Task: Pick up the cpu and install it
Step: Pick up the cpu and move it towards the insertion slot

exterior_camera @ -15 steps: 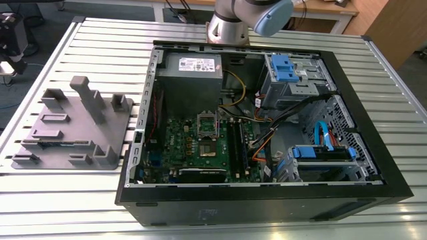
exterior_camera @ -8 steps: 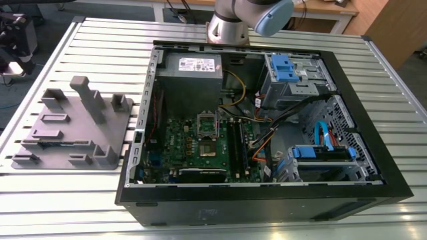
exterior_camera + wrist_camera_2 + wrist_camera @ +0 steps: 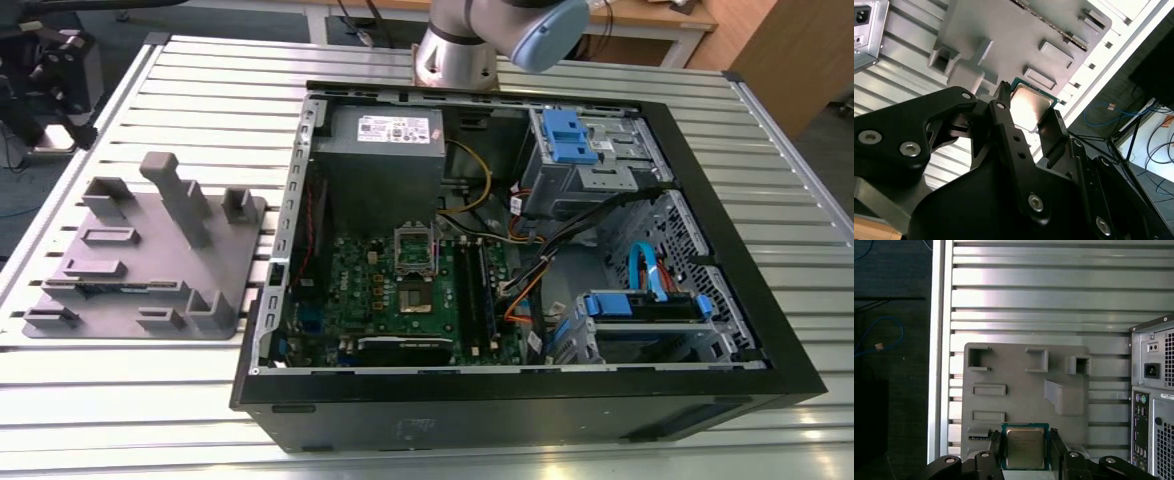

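Note:
In both wrist views the cpu [image 3: 1025, 449] [image 3: 1030, 106], a small square chip with a pale metal top and green edge, sits between the black fingers [image 3: 995, 446] of my gripper [image 3: 1025, 440] [image 3: 1029, 111], which is shut on its two opposite sides. It hangs well above the grey holder plate [image 3: 1019, 400] [image 3: 1004, 30]. In the exterior view the metal-framed socket [image 3: 416, 250] lies on the green motherboard [image 3: 387, 300] inside the open computer case [image 3: 721, 330].
The grey holder plate [image 3: 147, 260] with upright blocks lies on the slatted metal table [image 3: 134, 400] at the exterior view's left of the case. Cables, blue drive bays [image 3: 574, 135] and a power supply [image 3: 387, 130] crowd the case. The arm's base [image 3: 467, 50] stands behind it.

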Available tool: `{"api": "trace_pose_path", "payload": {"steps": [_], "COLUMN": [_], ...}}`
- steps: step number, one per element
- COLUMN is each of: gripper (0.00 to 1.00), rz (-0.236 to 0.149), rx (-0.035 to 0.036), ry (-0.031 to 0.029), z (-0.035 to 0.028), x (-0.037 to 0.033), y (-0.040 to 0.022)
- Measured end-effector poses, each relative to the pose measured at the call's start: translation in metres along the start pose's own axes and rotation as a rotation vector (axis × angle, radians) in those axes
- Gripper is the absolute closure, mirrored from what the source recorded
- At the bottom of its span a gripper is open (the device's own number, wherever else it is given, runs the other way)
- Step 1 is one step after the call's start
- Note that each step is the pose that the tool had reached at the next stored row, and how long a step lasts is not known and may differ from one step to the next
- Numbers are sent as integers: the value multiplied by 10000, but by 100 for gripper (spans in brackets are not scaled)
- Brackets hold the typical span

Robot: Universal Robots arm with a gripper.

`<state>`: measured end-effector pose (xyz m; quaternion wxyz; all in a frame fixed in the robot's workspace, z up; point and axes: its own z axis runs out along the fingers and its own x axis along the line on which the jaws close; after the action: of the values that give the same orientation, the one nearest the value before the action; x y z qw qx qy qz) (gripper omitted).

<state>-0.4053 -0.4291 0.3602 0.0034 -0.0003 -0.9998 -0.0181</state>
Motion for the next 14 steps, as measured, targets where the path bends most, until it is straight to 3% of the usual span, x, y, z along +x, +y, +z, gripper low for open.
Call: {"api": "trace_pose_path", "payload": {"steps": [14], "gripper": [53], "rz": [1], "rx": [0], "ry": [9], "z": [-4], "x": [-434], "y": [0]}}
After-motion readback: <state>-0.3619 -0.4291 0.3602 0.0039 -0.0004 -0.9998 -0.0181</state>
